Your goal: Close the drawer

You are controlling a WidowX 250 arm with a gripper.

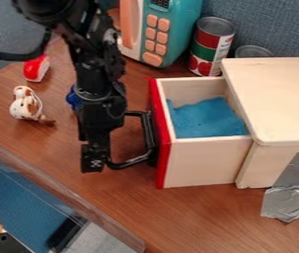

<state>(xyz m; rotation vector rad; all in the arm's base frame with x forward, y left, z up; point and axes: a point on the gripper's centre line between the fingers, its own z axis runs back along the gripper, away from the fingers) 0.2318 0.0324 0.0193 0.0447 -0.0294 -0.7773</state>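
The drawer (206,163) sticks out of its wooden box (280,99), right of the middle of the frame. A blue cloth (207,118) lies inside it. Its red front (161,148) faces left, with a black handle (149,133) on it.

The black hand (95,157) is just left of that handle, low down near the worktop (198,217). It may be touching the handle, but black on black is hard to make out. I can't tell if the hand is let go or squeezed closed.

The job looks to be at the push step. Next, the hand should press the front to the right until it meets the box.

The box is cut off at the right edge, and it hides part of a can (252,51) at the upper right.
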